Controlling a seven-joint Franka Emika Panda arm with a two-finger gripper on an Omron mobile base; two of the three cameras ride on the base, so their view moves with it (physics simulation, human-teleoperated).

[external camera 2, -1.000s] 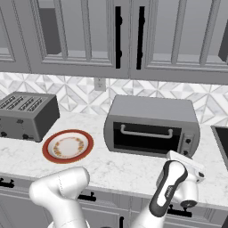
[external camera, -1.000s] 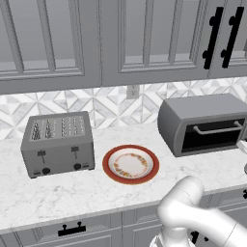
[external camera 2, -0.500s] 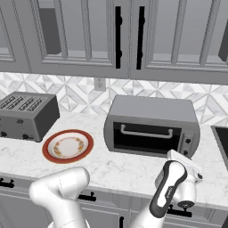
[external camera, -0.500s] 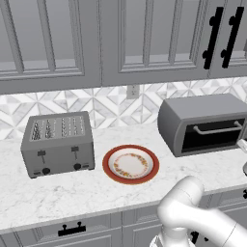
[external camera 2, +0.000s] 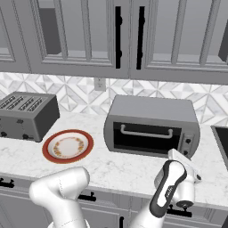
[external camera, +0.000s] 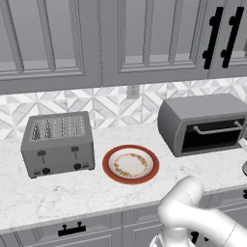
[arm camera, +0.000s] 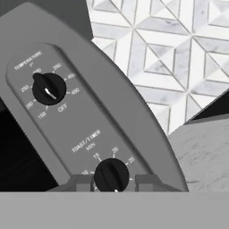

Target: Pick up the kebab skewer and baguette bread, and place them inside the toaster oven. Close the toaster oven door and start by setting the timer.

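One knob matters: the timer dial (arm camera: 111, 175) sits dead centre between the two finger tips in the hand view, right up against the gripper (arm camera: 111, 183); so the target is straight ahead of the pincer, no sideways offset I can spot
pincer state: jaws look pinched in close on either side of that dial, basically closed around it; gripping it, I'd say
dial axis: it points out of the control panel toward the hand, so my guess is the coming move is a twist about that axis, not a push or pull
where it lives: right-hand end of the toaster oven (external camera 2: 151, 126), lower of two knobs; the temperature knob (arm camera: 48, 88) is above it on the same panel
oven door (external camera 2: 144, 136): reads as shut in both base views
right base view: shows the hand parked at the oven's front right corner, plus the red-rimmed plate (external camera 2: 67, 146) and the four-slot toaster (external camera 2: 25, 115) well off to the side
hand view: gives the dial lettering and finger placement, which the base views are too far back to show
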